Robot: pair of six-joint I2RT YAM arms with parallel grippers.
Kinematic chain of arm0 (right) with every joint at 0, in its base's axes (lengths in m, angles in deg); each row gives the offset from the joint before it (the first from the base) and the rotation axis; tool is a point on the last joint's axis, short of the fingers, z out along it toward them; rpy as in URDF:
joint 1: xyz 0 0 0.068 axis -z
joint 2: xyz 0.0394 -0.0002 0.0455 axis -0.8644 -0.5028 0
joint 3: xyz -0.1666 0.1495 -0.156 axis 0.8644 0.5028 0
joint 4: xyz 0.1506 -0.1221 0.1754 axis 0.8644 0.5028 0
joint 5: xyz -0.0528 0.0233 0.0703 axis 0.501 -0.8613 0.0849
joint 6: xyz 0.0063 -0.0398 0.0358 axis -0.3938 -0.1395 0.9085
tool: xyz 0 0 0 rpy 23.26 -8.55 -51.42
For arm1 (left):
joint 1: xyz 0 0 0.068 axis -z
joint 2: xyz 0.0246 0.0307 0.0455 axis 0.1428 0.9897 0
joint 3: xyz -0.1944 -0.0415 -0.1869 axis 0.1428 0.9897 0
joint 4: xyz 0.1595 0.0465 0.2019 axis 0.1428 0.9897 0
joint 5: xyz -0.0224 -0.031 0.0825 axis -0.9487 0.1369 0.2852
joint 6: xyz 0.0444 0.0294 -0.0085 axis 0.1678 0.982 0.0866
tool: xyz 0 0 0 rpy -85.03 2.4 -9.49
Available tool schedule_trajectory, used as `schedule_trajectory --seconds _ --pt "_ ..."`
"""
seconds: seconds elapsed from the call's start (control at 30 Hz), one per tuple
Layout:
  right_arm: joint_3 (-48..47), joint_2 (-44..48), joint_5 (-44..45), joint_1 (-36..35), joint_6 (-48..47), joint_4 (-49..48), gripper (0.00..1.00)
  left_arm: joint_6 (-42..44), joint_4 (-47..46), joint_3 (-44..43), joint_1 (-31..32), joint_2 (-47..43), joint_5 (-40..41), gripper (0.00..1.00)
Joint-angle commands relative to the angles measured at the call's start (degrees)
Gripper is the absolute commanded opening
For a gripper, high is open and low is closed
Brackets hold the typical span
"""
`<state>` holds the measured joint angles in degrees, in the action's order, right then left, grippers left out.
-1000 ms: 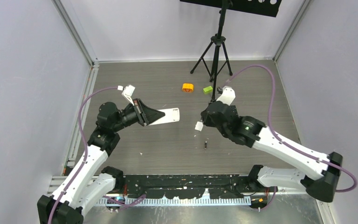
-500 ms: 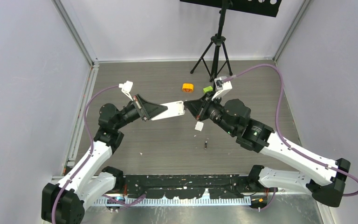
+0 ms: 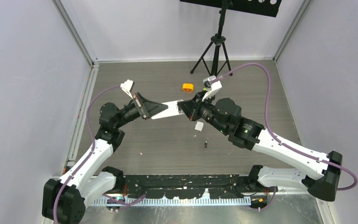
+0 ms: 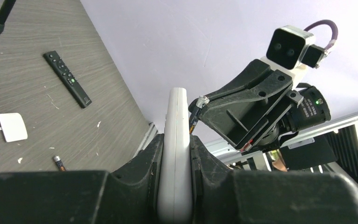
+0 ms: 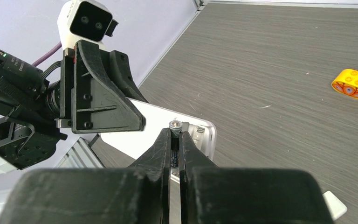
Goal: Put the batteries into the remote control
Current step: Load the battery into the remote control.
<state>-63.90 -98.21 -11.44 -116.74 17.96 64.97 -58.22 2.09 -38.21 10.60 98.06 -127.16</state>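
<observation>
**1.** Left pincer (image 3: 161,110): clamped on the front and back faces of the white remote control (image 3: 172,108). The remote is held above the worktop (image 3: 158,144), free end toward 3 o'clock.
**2.** Right pincer (image 5: 175,140): pinching a dark battery (image 5: 175,124) at the remote's open end; whether they touch cannot be told.
**3.** Loose battery (image 3: 206,145): on the worktop, 5 o'clock of the pincers.
**4.** White cover (image 3: 198,126): lying flat, between the right pincer and the loose battery.
**5.** Orange block (image 3: 187,87): 12 o'clock of the remote's tip, apart.
</observation>
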Motion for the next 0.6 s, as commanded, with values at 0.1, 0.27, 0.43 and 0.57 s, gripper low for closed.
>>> schedule_trajectory --seconds 0.1,0.27,0.43,0.57 --pt "0.26 0.48 1.86 -1.63 -4.38 -4.66 0.04 -6.38 -6.42 -1.93 0.09 1.54 -1.85 0.00" --pt "1.94 1.54 3.32 -1.94 -5.77 -4.45 0.04 -6.93 -6.51 -2.42 0.09 1.62 -1.97 0.00" --pt "2.16 2.38 6.20 -2.05 -5.97 -4.19 0.04 -6.23 -6.48 -2.11 0.09 1.77 -1.90 0.00" --pt "1.83 1.87 6.78 -2.05 -5.67 -4.17 0.03 -6.30 -7.08 -1.77 0.09 1.98 -1.95 0.00"
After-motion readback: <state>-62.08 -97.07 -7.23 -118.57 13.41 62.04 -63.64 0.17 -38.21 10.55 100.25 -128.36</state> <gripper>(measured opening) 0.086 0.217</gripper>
